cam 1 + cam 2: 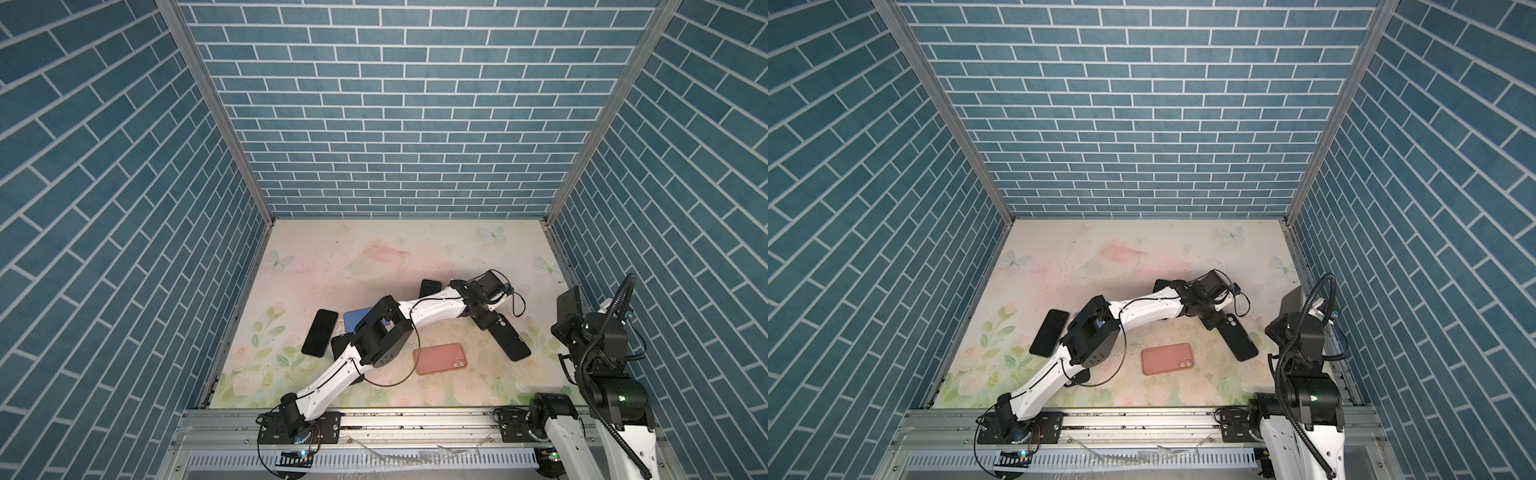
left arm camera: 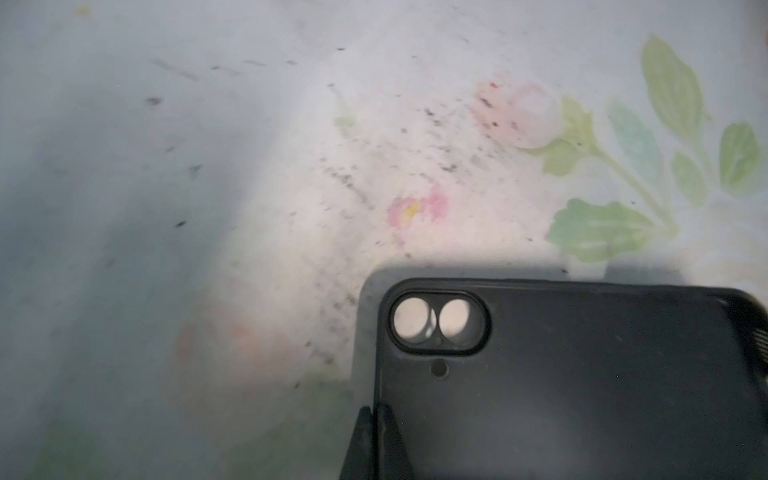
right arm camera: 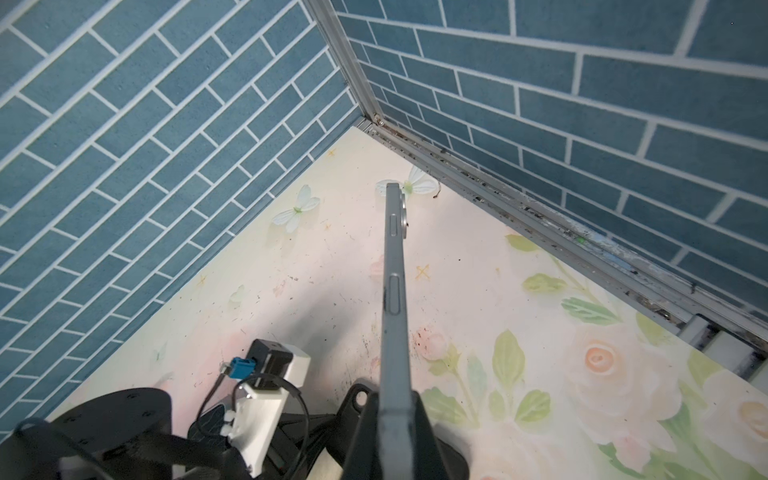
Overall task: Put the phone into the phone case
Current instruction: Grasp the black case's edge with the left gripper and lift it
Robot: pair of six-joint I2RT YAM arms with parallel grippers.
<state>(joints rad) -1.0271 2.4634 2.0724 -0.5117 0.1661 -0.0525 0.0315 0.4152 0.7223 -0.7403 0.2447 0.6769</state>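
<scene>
Item 1, phone (image 3: 392,291): grey, held edge-up and clear of the tabletop (image 1: 374,257), over its right edge. It shows as a dark slab in both top views (image 1: 568,302) (image 1: 1292,305). The right gripper (image 3: 395,413) is clamped on its lower end, one finger on each face.

Item 2, black phone case (image 1: 509,338) (image 1: 1237,336): close to the right edge of the tabletop, about halfway between the far and near edges, camera cutout toward the far end. The left gripper (image 2: 376,411), reaching across the middle, is pinched tight on the case's side wall (image 2: 582,374) near the cutout. The case lies flat.

Item 3, pink phone case (image 1: 440,358): flat, near the middle of the near edge.

Item 4, black phone (image 1: 319,332): flat, toward the left edge.

Item 5, blue phone case (image 1: 357,318): just beside item 4, partly hidden under the left arm.
</scene>
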